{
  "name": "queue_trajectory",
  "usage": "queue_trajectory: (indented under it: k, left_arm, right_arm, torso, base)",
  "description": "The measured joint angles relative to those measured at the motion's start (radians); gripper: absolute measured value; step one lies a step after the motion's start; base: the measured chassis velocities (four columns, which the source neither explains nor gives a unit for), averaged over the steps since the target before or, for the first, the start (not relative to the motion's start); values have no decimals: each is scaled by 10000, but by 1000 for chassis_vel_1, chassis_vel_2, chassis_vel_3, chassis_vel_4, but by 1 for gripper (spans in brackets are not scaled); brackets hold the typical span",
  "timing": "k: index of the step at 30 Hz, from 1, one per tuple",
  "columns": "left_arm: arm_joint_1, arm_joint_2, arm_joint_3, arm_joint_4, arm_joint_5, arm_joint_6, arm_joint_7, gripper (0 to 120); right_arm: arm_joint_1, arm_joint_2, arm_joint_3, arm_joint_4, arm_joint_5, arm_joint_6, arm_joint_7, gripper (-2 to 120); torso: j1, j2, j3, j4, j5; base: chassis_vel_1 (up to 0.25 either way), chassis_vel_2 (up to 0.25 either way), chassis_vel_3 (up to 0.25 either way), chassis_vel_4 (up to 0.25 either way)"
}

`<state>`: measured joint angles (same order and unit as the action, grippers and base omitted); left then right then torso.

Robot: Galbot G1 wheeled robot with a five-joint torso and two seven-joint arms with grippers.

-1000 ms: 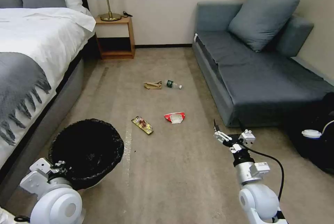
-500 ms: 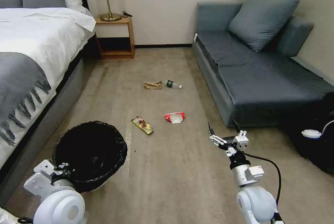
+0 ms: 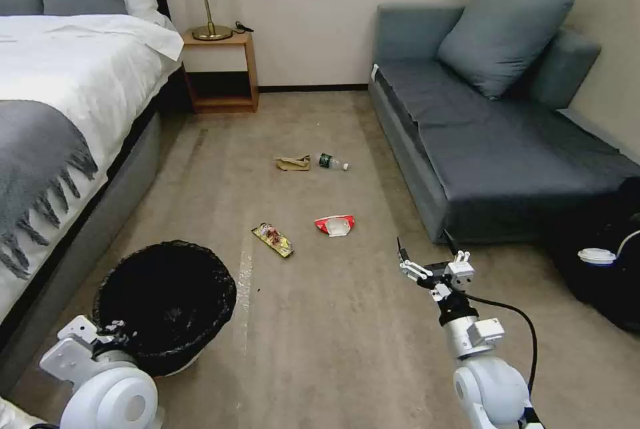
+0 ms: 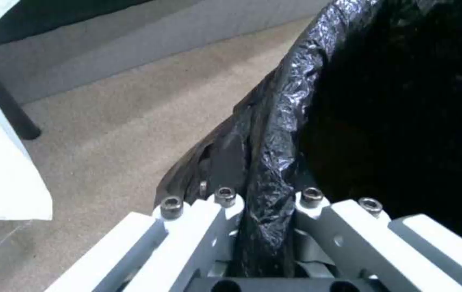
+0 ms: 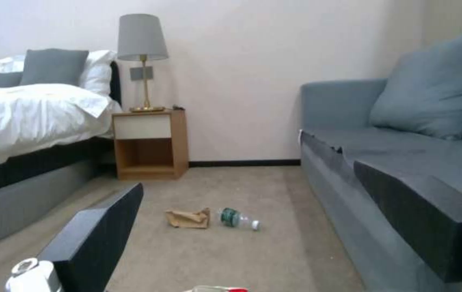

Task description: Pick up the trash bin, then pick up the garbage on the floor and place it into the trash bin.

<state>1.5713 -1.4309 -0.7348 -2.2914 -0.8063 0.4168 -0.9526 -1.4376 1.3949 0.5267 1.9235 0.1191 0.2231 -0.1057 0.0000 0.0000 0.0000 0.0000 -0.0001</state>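
Observation:
The trash bin [image 3: 163, 302], white with a wrinkly black liner, is at the lower left of the head view. My left gripper [image 3: 113, 337] is shut on its near rim; in the left wrist view the fingers [image 4: 225, 211] clamp the liner-covered rim [image 4: 279, 121]. My right gripper [image 3: 430, 262] hangs open over the carpet, right of the litter. The garbage lies ahead: a yellow-brown wrapper [image 3: 273, 239], a red-and-white packet [image 3: 335, 225], a tan paper bag [image 3: 293, 163] and a small bottle [image 3: 331, 162]. The right wrist view shows the paper bag [image 5: 188, 218] and bottle [image 5: 237, 218] beyond my right gripper [image 5: 285, 263].
A bed [image 3: 53, 115] runs along the left and a grey-blue sofa [image 3: 480, 142] along the right. A wooden nightstand [image 3: 223, 72] with a lamp stands at the far wall. A black bag with a white lid [image 3: 600, 259] sits at the right edge. Open carpet lies between.
The bin, held by my left gripper, has shifted slightly lower in the head view, nearer to me. My right gripper has moved a little to the left and lower in that view. The litter has not moved.

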Motion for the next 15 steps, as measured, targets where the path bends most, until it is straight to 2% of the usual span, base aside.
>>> queue_trajectory:
  k: [15]
  left_arm:
    - [40,-18,-113,-53,-128,-86,-111,0]
  right_arm:
    - [-19,22,-20,-79,-87,-12,43,100]
  torso:
    - [0,0,0,0,0]
  base:
    - [0,0,0,0]
